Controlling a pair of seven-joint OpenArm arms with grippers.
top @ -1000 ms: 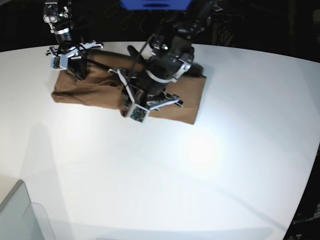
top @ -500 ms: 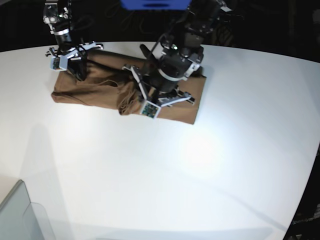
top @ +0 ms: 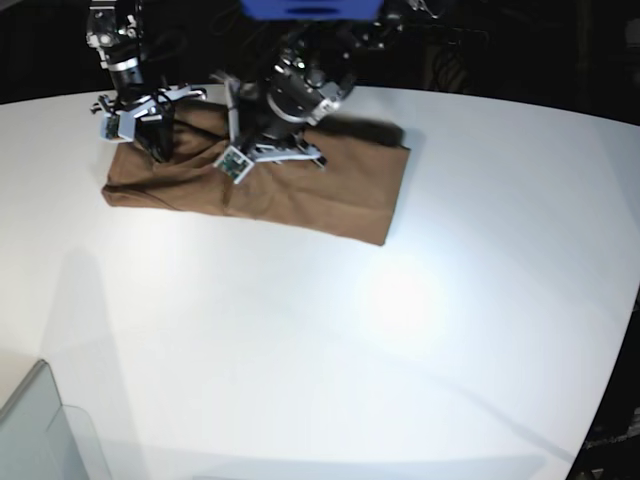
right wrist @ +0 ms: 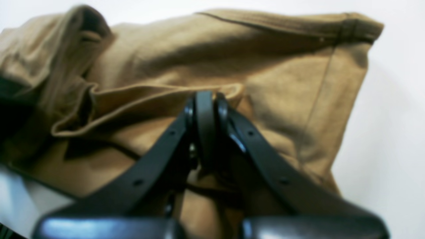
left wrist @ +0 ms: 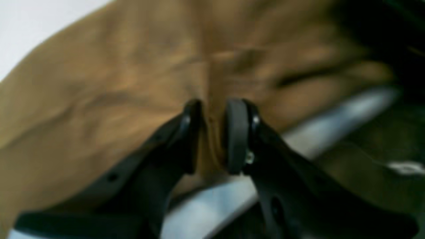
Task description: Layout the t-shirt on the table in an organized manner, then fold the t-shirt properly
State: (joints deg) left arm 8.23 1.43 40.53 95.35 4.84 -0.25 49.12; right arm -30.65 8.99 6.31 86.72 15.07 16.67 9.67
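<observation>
The brown t-shirt (top: pixel 330 190) lies as a long folded band at the back of the white table (top: pixel 400 330). My left gripper (top: pixel 262 150) hangs over its back middle. In the left wrist view that gripper (left wrist: pixel 212 132) is part open around a pinched ridge of the t-shirt (left wrist: pixel 99 83). My right gripper (top: pixel 155 140) is raised at the shirt's back left corner. In the right wrist view it (right wrist: pixel 206 109) is shut, with the edge of a cloth fold (right wrist: pixel 149 93) running into its tips. The neck tag is hidden.
The corner of a grey translucent bin (top: pixel 40 430) sits at the front left. The table's curved edge (top: pixel 610 390) runs down the right side. A blue object (top: pixel 310 8) is at the top edge, behind the arms.
My left gripper has moved back and to the left over the shirt, taking the cloth with it. The bunched lump in the middle is gone and the shirt lies flatter. The right arm has not moved.
</observation>
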